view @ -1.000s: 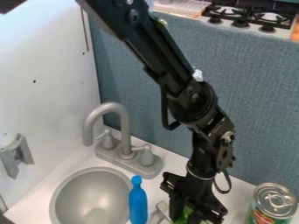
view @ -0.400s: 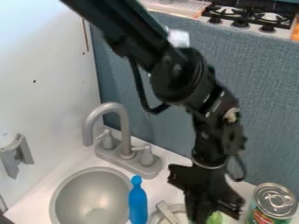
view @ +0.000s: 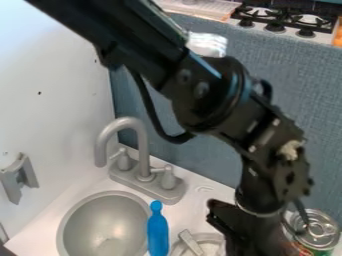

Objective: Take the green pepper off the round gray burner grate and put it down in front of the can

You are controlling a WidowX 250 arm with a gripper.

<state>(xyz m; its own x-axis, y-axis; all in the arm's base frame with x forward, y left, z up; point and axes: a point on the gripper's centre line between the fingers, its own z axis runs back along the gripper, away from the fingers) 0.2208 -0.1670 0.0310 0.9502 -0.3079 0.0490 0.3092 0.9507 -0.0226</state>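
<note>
Slanting downward view from above the counter, facing the sink corner at close range.

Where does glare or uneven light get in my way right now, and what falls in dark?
Camera view: the white wall is brightest toward the upper left; pale reflections streak the black arm, whose underside falls dark, hiding detail. Camera view: the sink has a soft sheen, and highlights break up the can's lid, partly behind the arm's cable.
</note>
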